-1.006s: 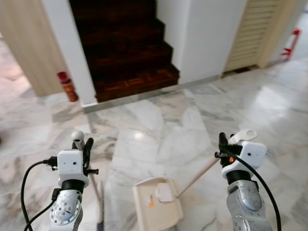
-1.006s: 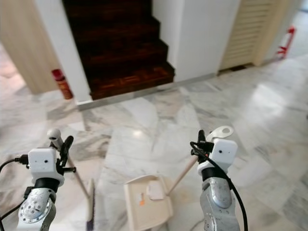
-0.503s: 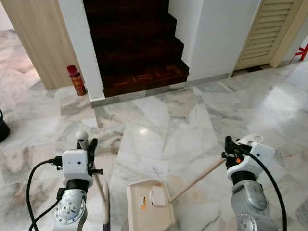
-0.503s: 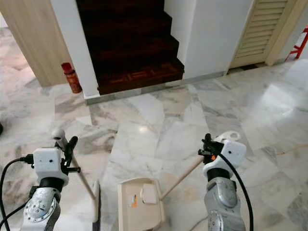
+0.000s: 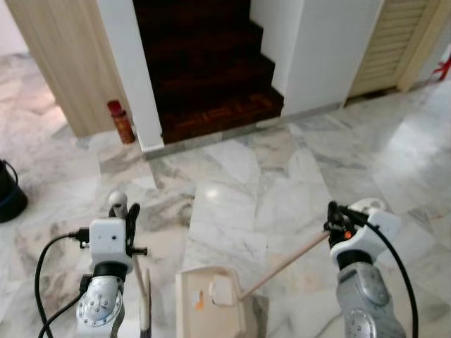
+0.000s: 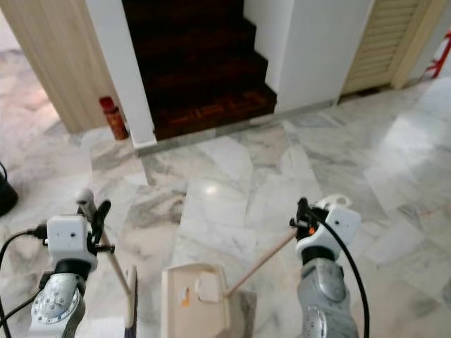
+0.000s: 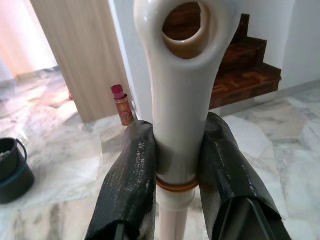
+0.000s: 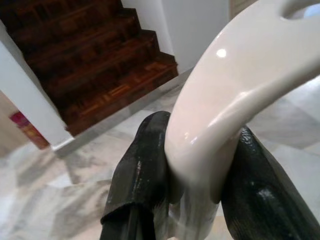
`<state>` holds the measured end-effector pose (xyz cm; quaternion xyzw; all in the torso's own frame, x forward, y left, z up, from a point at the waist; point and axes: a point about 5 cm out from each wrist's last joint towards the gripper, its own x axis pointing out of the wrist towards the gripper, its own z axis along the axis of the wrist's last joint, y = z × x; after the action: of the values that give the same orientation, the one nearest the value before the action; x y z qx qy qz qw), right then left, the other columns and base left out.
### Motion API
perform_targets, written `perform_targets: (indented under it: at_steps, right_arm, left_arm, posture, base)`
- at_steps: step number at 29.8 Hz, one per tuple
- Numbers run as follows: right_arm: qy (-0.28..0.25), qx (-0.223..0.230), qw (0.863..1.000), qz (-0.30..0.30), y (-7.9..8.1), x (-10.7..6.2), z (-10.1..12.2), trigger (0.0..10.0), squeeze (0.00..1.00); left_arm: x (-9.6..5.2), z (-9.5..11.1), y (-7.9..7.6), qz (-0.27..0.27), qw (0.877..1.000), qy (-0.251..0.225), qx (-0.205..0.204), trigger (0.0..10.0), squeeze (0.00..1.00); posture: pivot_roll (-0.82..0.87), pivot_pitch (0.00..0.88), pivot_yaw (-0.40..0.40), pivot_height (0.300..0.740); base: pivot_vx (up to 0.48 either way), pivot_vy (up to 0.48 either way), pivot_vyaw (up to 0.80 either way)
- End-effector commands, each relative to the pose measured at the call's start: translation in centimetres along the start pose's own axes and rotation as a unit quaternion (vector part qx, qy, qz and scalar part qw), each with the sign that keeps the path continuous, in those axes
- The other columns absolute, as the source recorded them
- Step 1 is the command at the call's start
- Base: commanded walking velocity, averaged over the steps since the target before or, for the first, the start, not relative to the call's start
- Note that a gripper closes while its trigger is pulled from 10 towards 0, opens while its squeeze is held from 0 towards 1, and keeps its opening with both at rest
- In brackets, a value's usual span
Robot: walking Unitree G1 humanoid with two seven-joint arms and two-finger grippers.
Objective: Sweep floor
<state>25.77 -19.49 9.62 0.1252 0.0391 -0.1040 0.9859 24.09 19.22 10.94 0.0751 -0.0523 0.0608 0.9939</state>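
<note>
Left gripper (image 7: pixel 175 200) jaws clamped on broom (image 7: pixel 181 90) handle top, head on marble floor (image 5: pixel 268 190). Right gripper (image 8: pixel 192 185) jaws gripping dustpan (image 5: pixel 211 310) handle. Probably light, stiff, slick plastic; best held firm near handle ends.

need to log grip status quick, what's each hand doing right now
Left hand: closed on the broom handle.
Right hand: closed on the dustpan handle.

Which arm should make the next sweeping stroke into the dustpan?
Probably the left. The left gripper is shut on the broom handle, broom head by the dustpan. The right gripper is shut on the dustpan handle, so it should steady the pan.
</note>
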Motion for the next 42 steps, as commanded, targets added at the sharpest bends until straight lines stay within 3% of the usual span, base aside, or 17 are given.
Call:
perform_targets:
  at_steps: [1,42]
  right_arm:
    - [-0.023,0.006,1.000,0.011,1.13,0.28,1.15,10.0,0.00]
    - [-0.016,0.025,1.000,0.003,1.48,0.67,0.99,10.0,0.00]
  left_arm:
    - [0.06,0.78,0.58,0.008,1.000,-0.017,0.006,10.0,0.00]
    - [0.41,0.78,-0.06,0.001,1.000,-0.019,-0.001,10.0,0.00]
  posture:
    - [0.03,0.098,0.007,0.740]
    - [0.04,0.063,0.006,0.740]
  base:
    - [0.000,0.480,0.00]
    - [0.000,0.480,0.00]
